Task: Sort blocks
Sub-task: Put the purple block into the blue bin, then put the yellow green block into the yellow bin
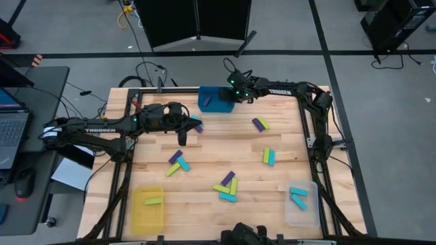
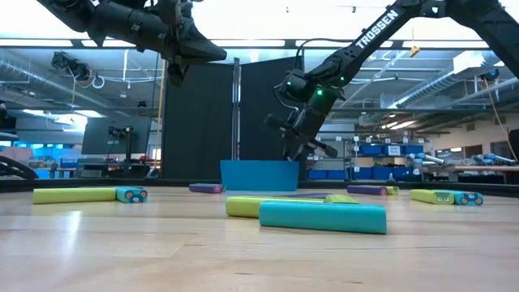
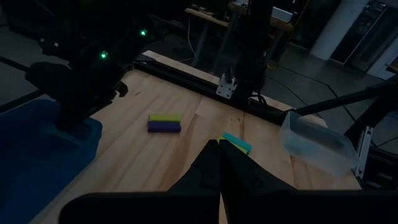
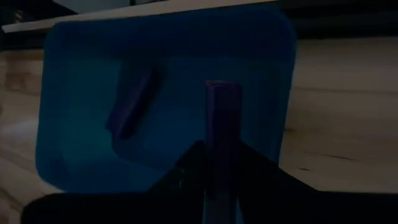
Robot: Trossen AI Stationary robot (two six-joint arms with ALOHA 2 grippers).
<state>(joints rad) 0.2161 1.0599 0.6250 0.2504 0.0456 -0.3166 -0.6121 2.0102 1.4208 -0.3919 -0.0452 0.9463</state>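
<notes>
The right gripper (image 4: 217, 180) is gripping a purple block (image 4: 222, 118) above the blue bin (image 4: 74, 74). The left gripper (image 3: 219, 163), clenched empty, is hovering nearby. Opening off-centre could bounce the block out.

R pincer (image 1: 234, 94) w/ block (image 4: 222, 124) over bin (image 1: 216, 101) | L pincer (image 1: 184, 134) left of bin

Light wooden table (image 1: 225, 146) with black frame rails along its edges; blue bin (image 1: 212, 100) at the far edge, yellow bin (image 1: 148, 209) at the near left corner, clear bin (image 1: 302, 205) at the near right corner; laptop (image 1: 12, 133) on a dark side desk left of the table; cables (image 1: 146, 71) on grey floor behind; black panel (image 1: 197, 20) beyond the far edge.
</notes>
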